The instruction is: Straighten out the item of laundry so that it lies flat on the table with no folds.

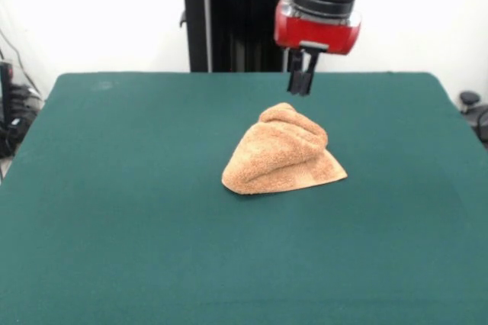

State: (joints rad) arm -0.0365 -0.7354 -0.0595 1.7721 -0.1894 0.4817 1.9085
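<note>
An orange-tan terry towel (280, 154) lies bunched in a folded heap near the middle of the dark green table (114, 210). Its top rises into a rounded hump and a flatter corner points right along the cloth. My gripper (302, 87) hangs above and just behind the heap's top, clear of the towel. Its two dark fingers stand close together with nothing between them.
Bare green felt stretches around the towel on all sides. At the left edge of the picture, beyond the table, sit dark cables and gear (11, 115). A dark object (473, 107) shows past the right edge.
</note>
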